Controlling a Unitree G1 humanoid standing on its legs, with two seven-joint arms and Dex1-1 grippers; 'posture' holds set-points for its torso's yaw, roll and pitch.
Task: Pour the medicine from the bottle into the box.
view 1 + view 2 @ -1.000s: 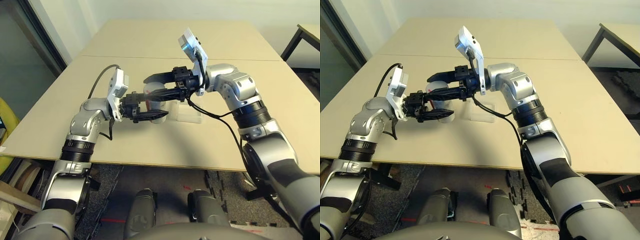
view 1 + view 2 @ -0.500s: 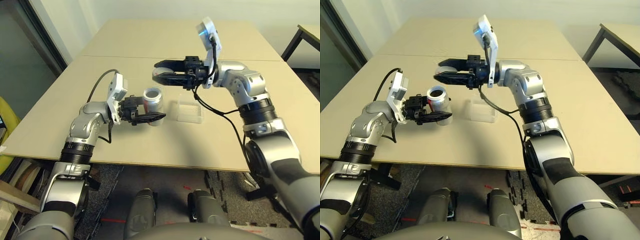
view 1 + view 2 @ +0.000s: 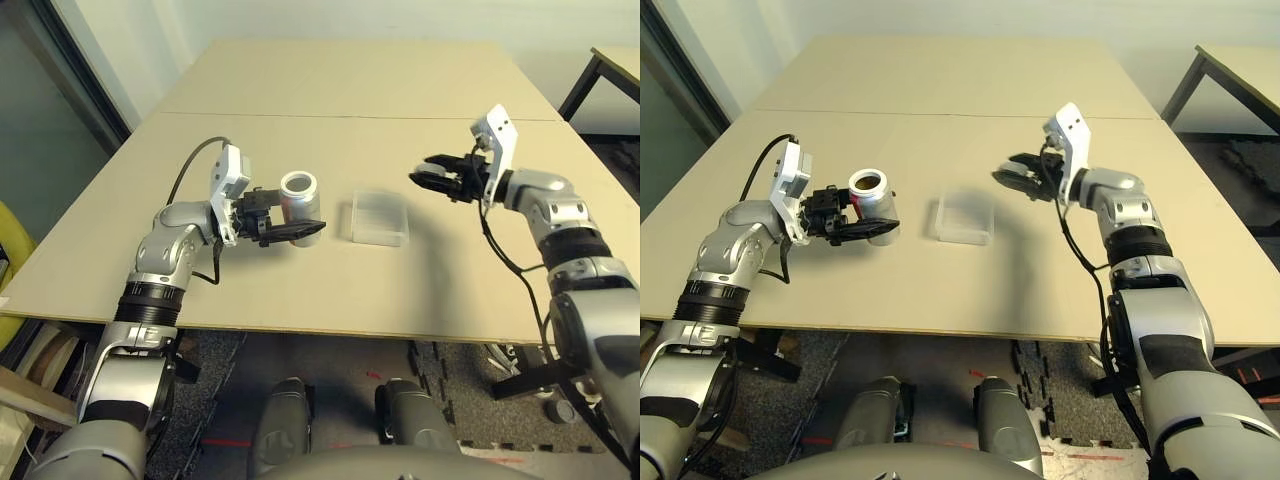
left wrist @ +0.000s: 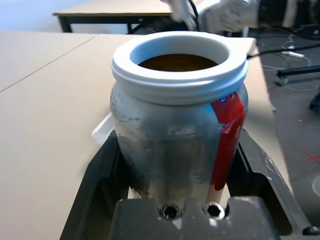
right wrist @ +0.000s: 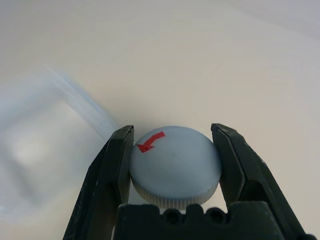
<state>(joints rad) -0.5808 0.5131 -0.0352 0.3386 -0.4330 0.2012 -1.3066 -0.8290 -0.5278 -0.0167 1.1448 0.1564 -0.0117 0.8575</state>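
The bottle (image 3: 298, 202), white-grey with a red stripe, is held upright above the table, its mouth uncovered and something brown inside (image 4: 177, 62). My left gripper (image 3: 300, 218) is shut on the bottle's body (image 4: 170, 140), one finger on each side. The clear box (image 3: 378, 218) lies flat just right of the bottle. Beyond the box, above the table, my right gripper (image 3: 424, 181) is shut on a round grey cap (image 5: 175, 167) marked with a red arrow. The box (image 5: 40, 150) appears blurred past that gripper's fingers (image 5: 111, 165).
The tan table (image 3: 300, 90) stretches wide behind the bottle and box, with a seam running across it. A second table (image 3: 615, 70) stands off to the far right. Open tabletop lies between the box and my right gripper.
My right gripper lifted the cap off the bottle, then swung right across the box and lower. The left gripper kept hold of the bottle, which barely moved.
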